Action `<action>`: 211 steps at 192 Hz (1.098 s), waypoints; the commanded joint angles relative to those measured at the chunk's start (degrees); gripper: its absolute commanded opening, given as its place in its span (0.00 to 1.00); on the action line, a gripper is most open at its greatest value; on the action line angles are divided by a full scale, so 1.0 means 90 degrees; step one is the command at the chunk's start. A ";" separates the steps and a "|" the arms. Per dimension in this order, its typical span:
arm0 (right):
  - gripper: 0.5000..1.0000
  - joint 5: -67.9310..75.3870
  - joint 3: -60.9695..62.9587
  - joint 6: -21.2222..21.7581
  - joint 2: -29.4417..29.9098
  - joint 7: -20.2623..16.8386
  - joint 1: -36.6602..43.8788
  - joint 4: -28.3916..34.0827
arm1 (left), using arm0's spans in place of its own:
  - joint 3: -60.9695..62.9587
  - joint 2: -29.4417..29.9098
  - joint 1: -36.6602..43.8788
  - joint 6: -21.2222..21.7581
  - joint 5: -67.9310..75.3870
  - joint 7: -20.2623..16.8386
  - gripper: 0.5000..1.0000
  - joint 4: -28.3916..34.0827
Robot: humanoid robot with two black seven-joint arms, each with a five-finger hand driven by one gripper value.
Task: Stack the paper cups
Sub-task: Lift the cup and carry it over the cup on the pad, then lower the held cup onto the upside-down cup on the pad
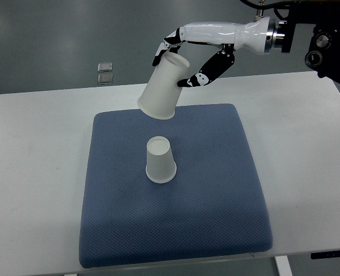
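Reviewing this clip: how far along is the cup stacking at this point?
Done: the right hand has picked up one paper cup and holds it tilted in the air, mouth down, above the blue mat. In hand: carrying it toward the second cup, which stands upside down on the mat. Left: lowering the held cup over it and releasing. The cups are still apart.

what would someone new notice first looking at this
First, the right robot hand, glossy white with black fingers, reaching in from the upper right and gripping a tilted, upside-down white paper cup in the air above the far edge of the pad. Next, a second white paper cup standing upside down near the middle of the square blue fabric pad, which covers much of the white table.
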 commanded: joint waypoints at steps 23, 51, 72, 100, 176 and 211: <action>0.31 -0.0500 -0.0084 -0.0030 0.0204 -0.0060 -0.0003 0.0134 | 0.0000 0.0000 0.0000 0.0001 0.0000 0.0000 1.00 0.0000; 0.31 -0.0539 -0.0084 0.0009 0.0331 -0.0060 0.0017 0.0231 | 0.0000 0.0000 0.0000 0.0001 0.0000 0.0000 1.00 0.0000; 0.31 -0.0588 -0.0132 0.0009 0.0457 -0.0060 -0.0013 0.0241 | 0.0000 0.0000 0.0000 0.0001 0.0000 0.0000 1.00 0.0000; 0.31 -0.0793 -0.0318 -0.0040 0.0594 -0.0060 0.0007 0.0241 | 0.0000 0.0000 0.0000 0.0001 0.0000 0.0000 1.00 0.0000; 0.31 -0.1399 -0.0601 -0.0333 0.0623 -0.0060 0.0036 0.0231 | 0.0000 0.0000 0.0000 0.0001 0.0000 0.0000 1.00 0.0000; 0.31 -0.1526 -0.0601 -0.0391 0.0663 -0.0060 0.0046 0.0241 | 0.0000 0.0000 0.0000 0.0001 0.0000 0.0000 1.00 0.0000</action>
